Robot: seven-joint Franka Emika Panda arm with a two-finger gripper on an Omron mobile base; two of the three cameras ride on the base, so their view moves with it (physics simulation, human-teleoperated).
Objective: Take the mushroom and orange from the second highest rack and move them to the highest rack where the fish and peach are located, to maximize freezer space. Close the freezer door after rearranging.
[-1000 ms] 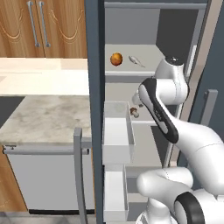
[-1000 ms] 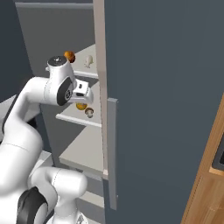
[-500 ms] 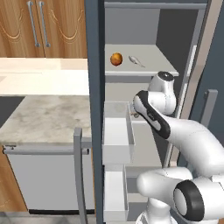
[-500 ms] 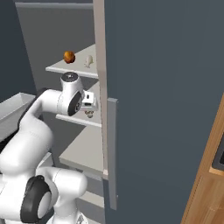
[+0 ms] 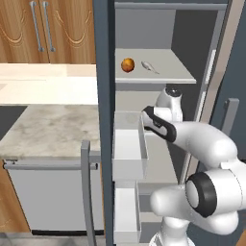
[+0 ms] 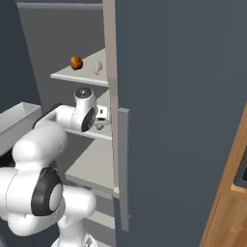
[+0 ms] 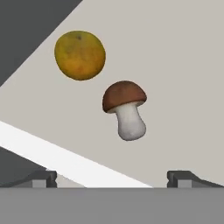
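Together, mushroom (image 7: pixel 125 109) and orange (image 7: pixel 80 54) share rack (image 7: pixel 183 65) (apart).

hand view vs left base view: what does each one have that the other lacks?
Hand view alone: the orange and the brown-capped mushroom lying apart on the pale rack, with the open gripper aimed at them.
Left base view alone: the peach and fish on the highest rack, the marble counter, the wood cabinets and the arm.
Shared: the freezer's grey interior.
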